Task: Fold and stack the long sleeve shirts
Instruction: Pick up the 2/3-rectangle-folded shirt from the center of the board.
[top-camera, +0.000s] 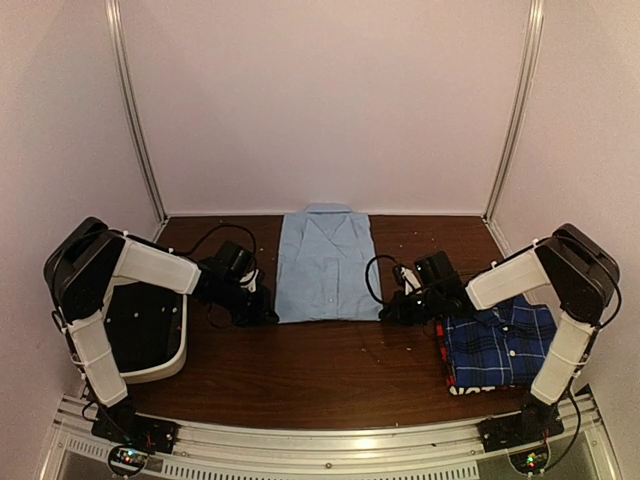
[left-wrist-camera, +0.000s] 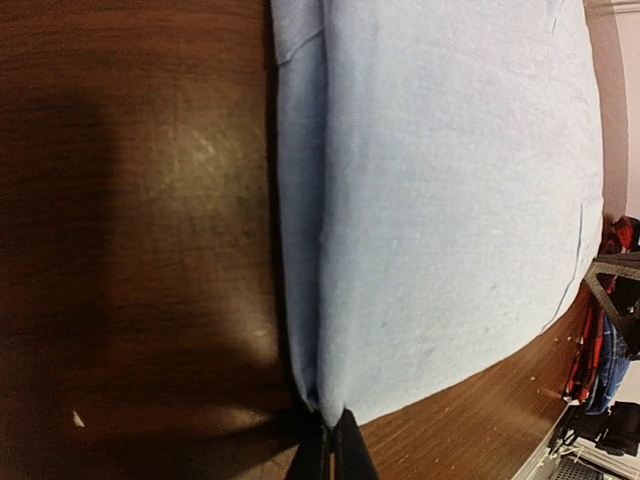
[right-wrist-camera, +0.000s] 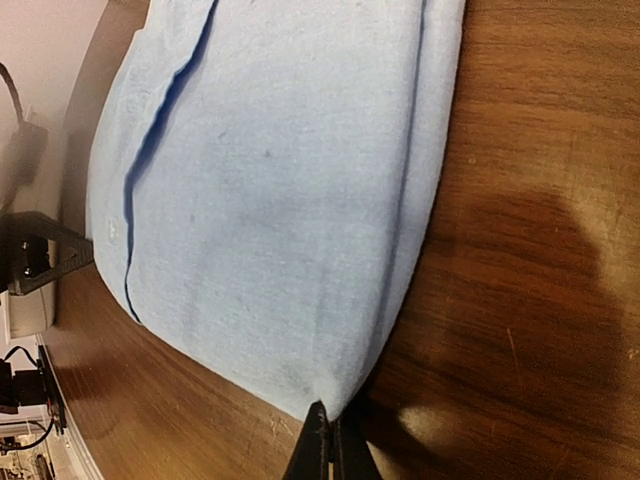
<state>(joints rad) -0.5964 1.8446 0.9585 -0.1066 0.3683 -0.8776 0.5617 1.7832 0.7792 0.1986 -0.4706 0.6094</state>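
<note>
Left wrist: shirt (left-wrist-camera: 450, 200) (blue) in jaws

left arm (top-camera: 150, 268): stretched inward, low | left gripper (left-wrist-camera: 330, 445): fingers pinched on light blue shirt (left-wrist-camera: 450, 200) corner | right arm (top-camera: 510, 278): mirrored | right gripper (right-wrist-camera: 328, 450): pinched likewise

Top view: right arm (top-camera: 510, 280) covers the 12 o'clock edge of the plaid shirt (top-camera: 500, 350). The red/black shirt (top-camera: 443, 360) under it shows only a sliver at 9 o'clock, rest hidden. Left arm (top-camera: 150, 268) hides much of the white bin (top-camera: 165, 370). Fingertips of both arms are too dark and small to tell here.

Left wrist view: left end effector (left-wrist-camera: 330, 455) is cut off at 6 o'clock and the light blue shirt (left-wrist-camera: 450, 200) at 12 o'clock. Red and blue cloth at 3 o'clock is clipped by the edge and blurred.

Right wrist view: right end effector (right-wrist-camera: 328, 450) is cut off at 6 o'clock; the shirt runs out of frame at 12 o'clock.
</note>
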